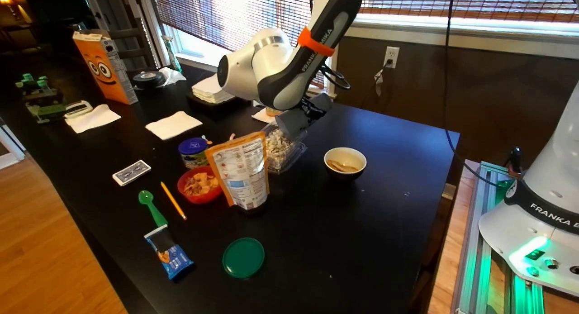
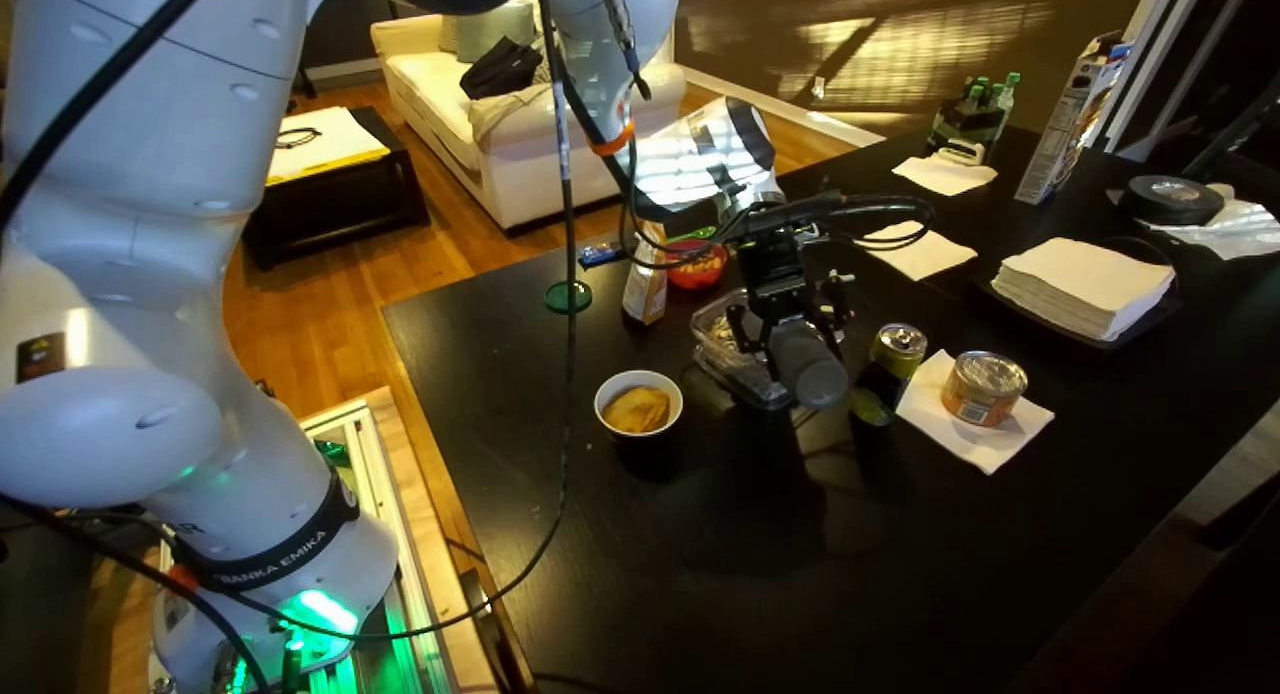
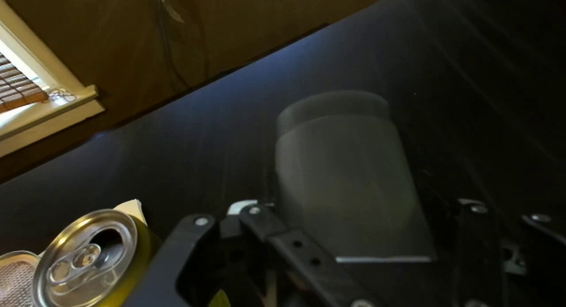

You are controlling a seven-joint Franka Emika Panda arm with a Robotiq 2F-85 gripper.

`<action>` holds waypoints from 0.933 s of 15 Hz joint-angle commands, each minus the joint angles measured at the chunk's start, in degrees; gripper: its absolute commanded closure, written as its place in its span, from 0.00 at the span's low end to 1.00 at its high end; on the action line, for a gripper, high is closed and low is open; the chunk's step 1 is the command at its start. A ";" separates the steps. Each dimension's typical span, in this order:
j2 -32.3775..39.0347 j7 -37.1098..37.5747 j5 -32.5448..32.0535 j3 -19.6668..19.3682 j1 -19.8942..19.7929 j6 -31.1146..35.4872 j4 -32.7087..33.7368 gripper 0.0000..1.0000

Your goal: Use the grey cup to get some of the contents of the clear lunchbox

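The grey cup [image 3: 349, 174] is gripped sideways and tilted, its narrow base end [image 2: 815, 382] facing away from the lunchbox. My gripper [image 1: 312, 108] is shut on the cup's sides; in the wrist view its fingers [image 3: 254, 209] stand either side of it. Under the cup sits the clear lunchbox [image 1: 296, 153], holding pale, small pieces [image 1: 277, 147]. In an exterior view the cup's wide end [image 1: 287, 127] hangs at or just over these contents; whether it touches them I cannot tell. The cup's inside is hidden in every view.
Beside the lunchbox stand a snack bag [image 1: 242, 176], a bowl of chips [image 1: 356, 156] and a blue-lidded can [image 1: 193, 147]. A red bowl [image 1: 203, 199] is behind the bag. An opened drink can [image 2: 898, 350] stands close to the gripper, with a tin [image 2: 985, 389] on a napkin beyond.
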 commanded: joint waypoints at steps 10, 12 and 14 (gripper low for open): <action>-0.59 -1.23 0.13 -0.16 -0.14 -0.12 -1.23 0.50; -0.51 -0.79 -0.59 -0.38 0.22 -0.92 -1.22 0.50; -0.36 -0.45 -0.88 -0.50 0.51 -2.08 -1.09 0.50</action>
